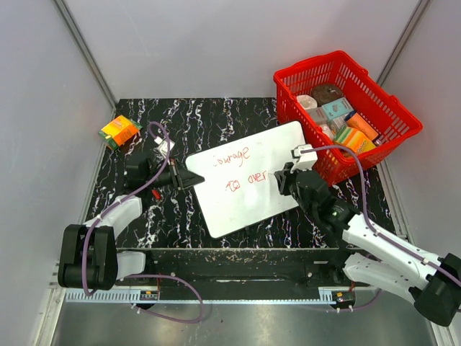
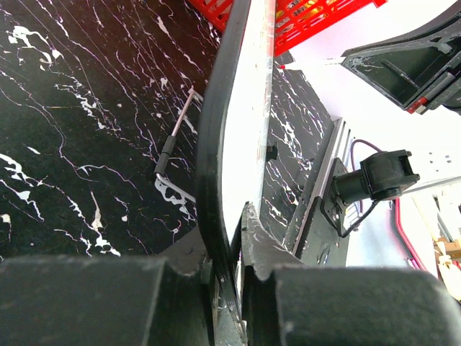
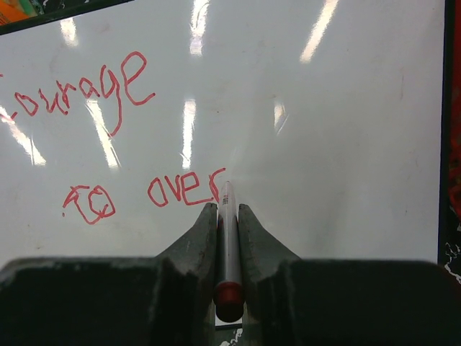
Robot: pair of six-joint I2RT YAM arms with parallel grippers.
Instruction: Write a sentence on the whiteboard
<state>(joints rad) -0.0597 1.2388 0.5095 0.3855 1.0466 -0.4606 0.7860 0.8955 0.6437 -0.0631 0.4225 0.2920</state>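
The whiteboard [image 1: 248, 184] is held tilted above the black marbled table, with red words "courage" [image 1: 232, 156] above "to over" [image 1: 247, 180]. My left gripper [image 1: 186, 177] is shut on the board's left edge, seen edge-on in the left wrist view [image 2: 216, 144]. My right gripper [image 1: 282, 180] is shut on a white marker with a red end [image 3: 229, 245]. Its tip touches the board just after the "r" of "over" [image 3: 184, 191]. The board fills the right wrist view [image 3: 324, 130].
A red basket [image 1: 344, 115] with several boxes and jars stands at the back right, touching the board's far corner. An orange box [image 1: 119, 131] lies at the back left. A small metal thing [image 2: 176, 155] lies on the table beneath the raised board.
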